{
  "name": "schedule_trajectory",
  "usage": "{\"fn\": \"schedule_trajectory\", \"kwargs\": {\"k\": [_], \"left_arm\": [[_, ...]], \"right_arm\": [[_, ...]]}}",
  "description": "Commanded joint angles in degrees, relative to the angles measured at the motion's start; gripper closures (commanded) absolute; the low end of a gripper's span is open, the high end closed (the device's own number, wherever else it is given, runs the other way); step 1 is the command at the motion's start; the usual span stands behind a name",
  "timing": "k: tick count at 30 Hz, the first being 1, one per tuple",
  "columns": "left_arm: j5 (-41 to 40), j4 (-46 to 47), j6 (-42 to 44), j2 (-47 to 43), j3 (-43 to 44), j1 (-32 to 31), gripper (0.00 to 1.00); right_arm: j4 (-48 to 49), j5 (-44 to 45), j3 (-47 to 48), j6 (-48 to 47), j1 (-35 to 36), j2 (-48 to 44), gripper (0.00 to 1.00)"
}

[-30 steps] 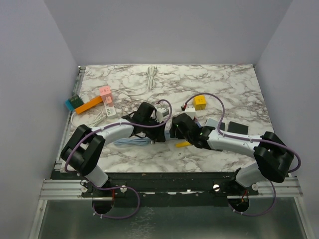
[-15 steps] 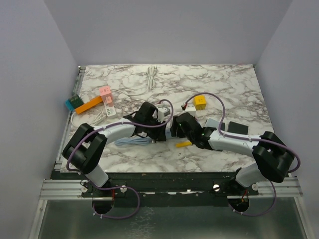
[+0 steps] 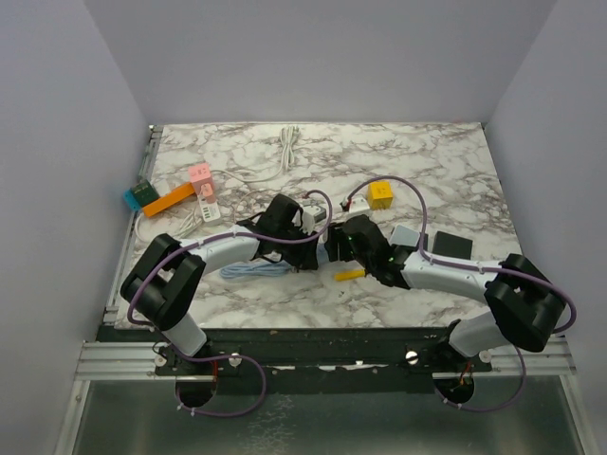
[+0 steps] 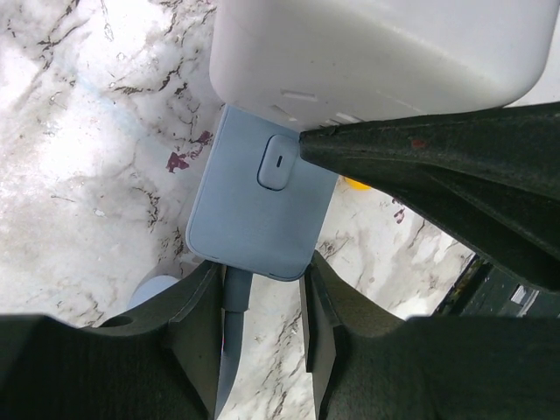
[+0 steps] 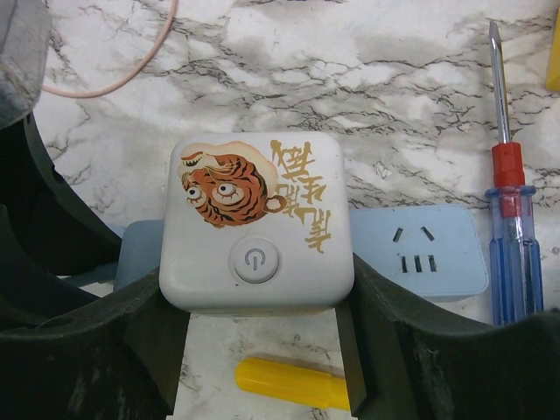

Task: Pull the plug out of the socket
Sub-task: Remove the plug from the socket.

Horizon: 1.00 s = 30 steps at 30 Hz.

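A white cube plug [image 5: 255, 223] with a tiger picture and a power button sits in a pale blue power strip [image 5: 418, 254]. My right gripper [image 5: 258, 302] is shut on the plug, one finger on each side. My left gripper [image 4: 260, 306] is shut on the cable end of the strip [image 4: 258, 206], with the plug [image 4: 376, 52] just beyond it. In the top view both grippers meet at mid-table, left [image 3: 305, 230] and right [image 3: 334, 245]. The plug is mostly hidden between them.
A yellow handle [image 5: 293, 382] lies just in front of the plug, and a red and blue screwdriver [image 5: 507, 210] lies to its right. A yellow cube [image 3: 381, 195], a black block [image 3: 450, 245], a pink cube [image 3: 199, 172], an orange block [image 3: 169, 200] and a white cable [image 3: 288, 144] lie around.
The right arm has shifted slightly away from the near edge. The grippers stay together at the plug and the strip.
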Motion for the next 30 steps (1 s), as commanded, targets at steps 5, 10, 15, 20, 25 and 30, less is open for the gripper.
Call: {"fn": "schedule_trajectory", "kwargs": {"k": [5, 10, 15, 20, 25, 30], "left_arm": [[-3.38, -6.73, 0.0, 1.01, -1.33, 0.15, 1.0], [-4.09, -6.71, 0.01, 0.42, -1.46, 0.02, 1.0], [-5.6, -6.9, 0.43, -0.48, -1.46, -0.77, 1.0], [-5.37, -6.86, 0.8, -1.46, -1.57, -1.45, 1.0], [-4.45, -6.62, 0.88, -1.81, -1.07, -1.46, 1.0], [-2.78, -5.53, 1.85, -3.8, -1.88, -1.51, 1.0]], "right_arm": [[2.87, -2.06, 6.15, -4.46, -3.56, 0.06, 1.0], [-2.53, -6.17, 7.54, -0.18, -9.18, 0.66, 1.0], [-7.33, -10.48, 10.53, 4.04, -12.18, 3.49, 1.0], [-7.97, -11.44, 9.95, 5.62, -12.19, 3.65, 1.0], [-6.46, -10.63, 8.81, 5.13, -12.2, 2.25, 1.0], [-11.25, -4.48, 8.86, 9.26, -12.19, 2.04, 1.0]]}}
